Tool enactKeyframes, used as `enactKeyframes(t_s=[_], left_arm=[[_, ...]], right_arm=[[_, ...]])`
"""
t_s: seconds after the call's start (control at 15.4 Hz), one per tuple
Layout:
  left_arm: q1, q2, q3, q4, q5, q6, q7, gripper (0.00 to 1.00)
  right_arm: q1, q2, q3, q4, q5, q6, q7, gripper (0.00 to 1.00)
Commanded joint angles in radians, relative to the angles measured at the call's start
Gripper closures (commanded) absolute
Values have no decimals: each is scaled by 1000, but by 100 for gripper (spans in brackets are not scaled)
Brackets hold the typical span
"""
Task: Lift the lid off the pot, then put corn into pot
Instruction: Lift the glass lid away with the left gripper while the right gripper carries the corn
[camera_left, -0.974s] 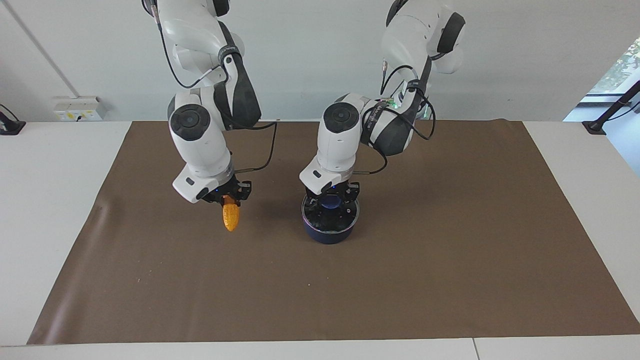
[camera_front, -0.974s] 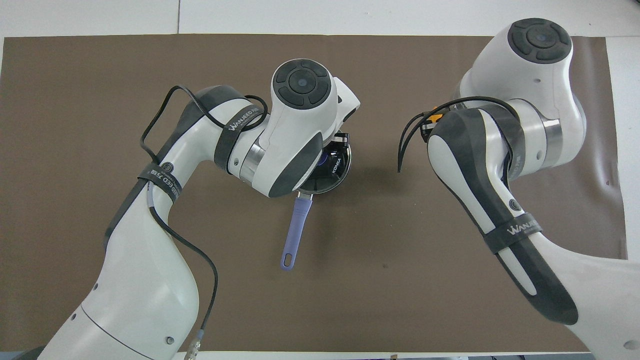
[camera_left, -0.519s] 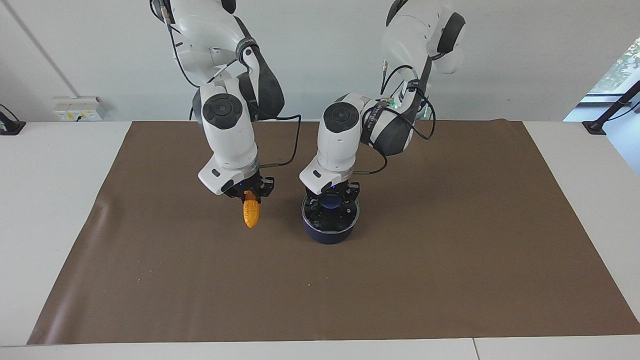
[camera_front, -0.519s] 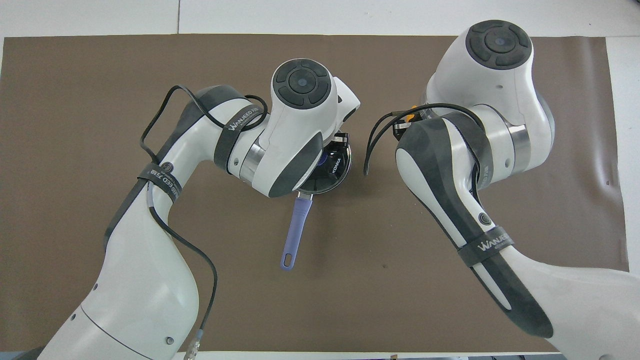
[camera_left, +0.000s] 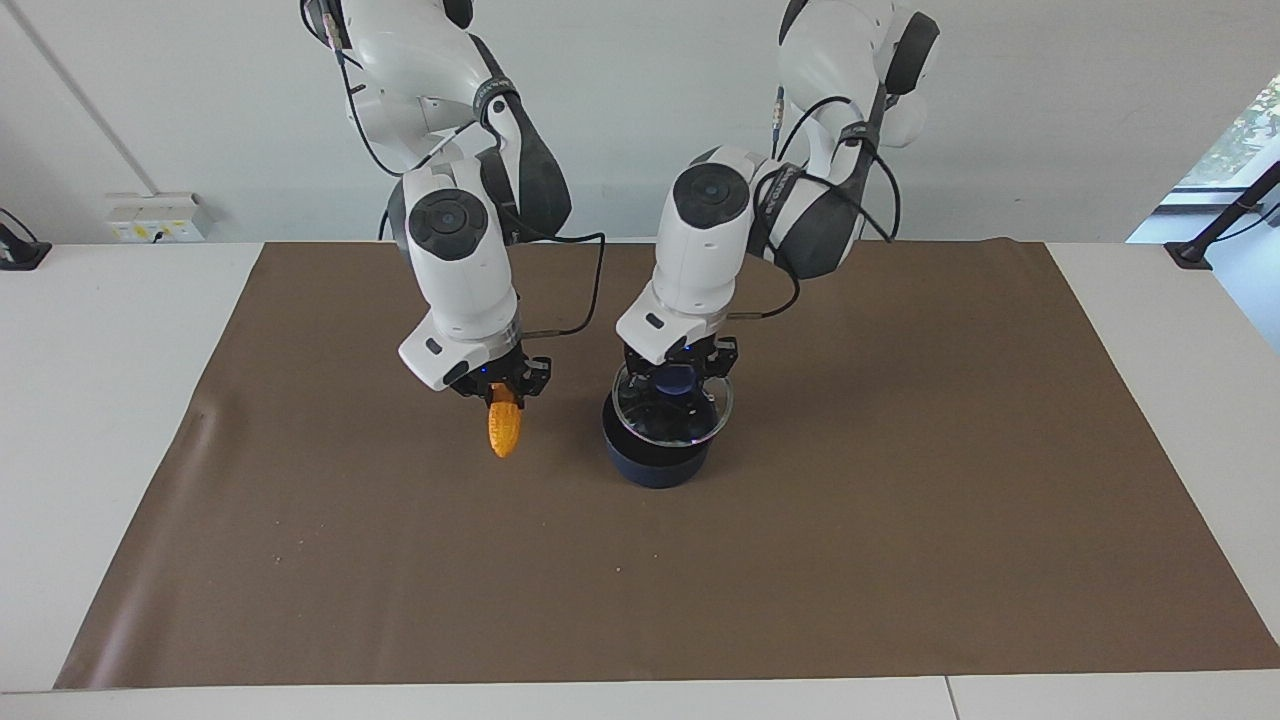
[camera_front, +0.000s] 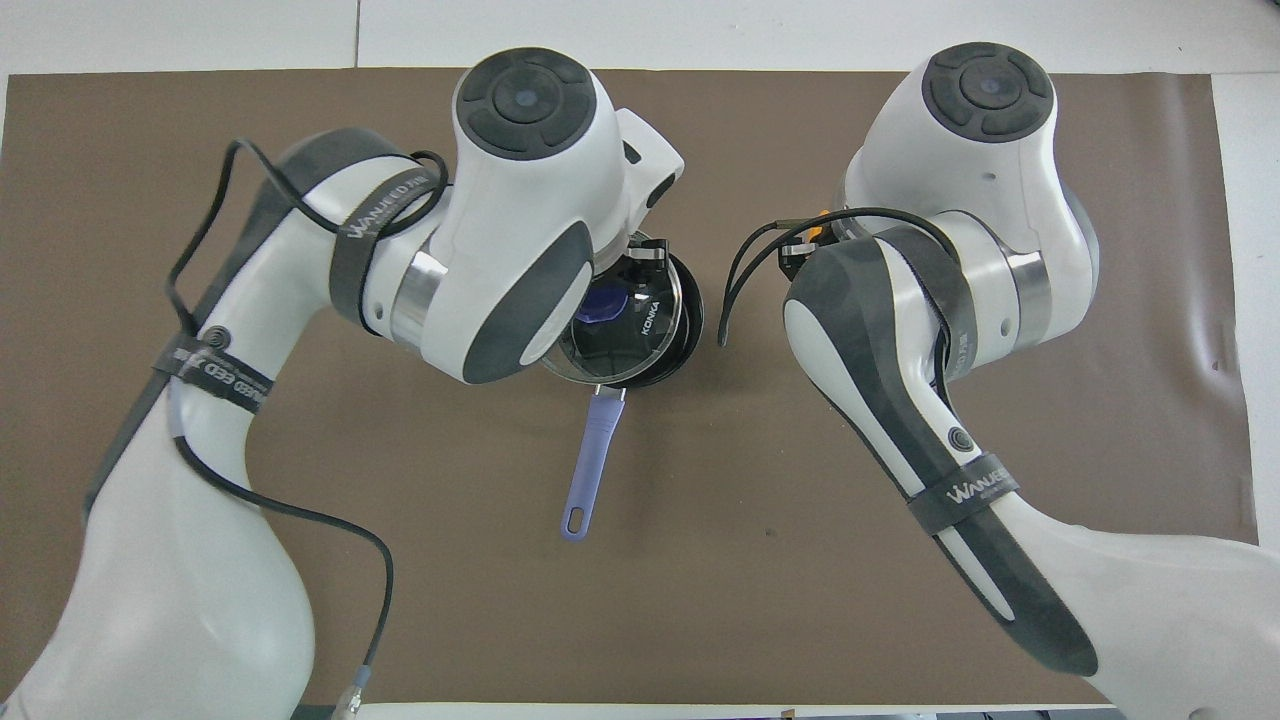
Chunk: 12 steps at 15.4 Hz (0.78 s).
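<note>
The dark navy pot stands on the brown mat, its long blue-purple handle pointing toward the robots. My left gripper is shut on the blue-purple knob of the glass lid and holds the lid a little above the pot, shifted slightly toward the left arm's end. My right gripper is shut on the orange-yellow corn, which hangs tip down above the mat beside the pot, toward the right arm's end. In the overhead view only a speck of the corn shows beside the right arm.
The brown mat covers most of the white table. A power strip lies at the table's edge near the wall, toward the right arm's end.
My left gripper has lifted the lid off the pot and shifted it slightly toward the left arm's end. My right gripper, holding the corn, moved toward the pot and is still moving slowly.
</note>
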Motion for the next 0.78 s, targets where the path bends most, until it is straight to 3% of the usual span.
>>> enactKeyframes(t_s=[0.0, 0.19, 0.39, 0.52, 0.71], left_arm=[[118, -65, -4, -12, -25, -78, 27, 100], [267, -108, -1, -23, -39, -128, 208, 100], [452, -155, 1, -139, -39, -101, 459, 100], [538, -183, 1, -228, -36, -38, 549, 100], [627, -221, 6, -450, -28, 199, 679, 100]], right_arm=[[-4, 25, 41, 22, 8, 20, 72, 100], [-3, 45, 107, 38, 2, 43, 167, 100], [55, 106, 142, 110, -8, 57, 270, 100], [108, 157, 141, 162, -13, 64, 345, 100], [125, 183, 142, 164, -13, 141, 377, 100]])
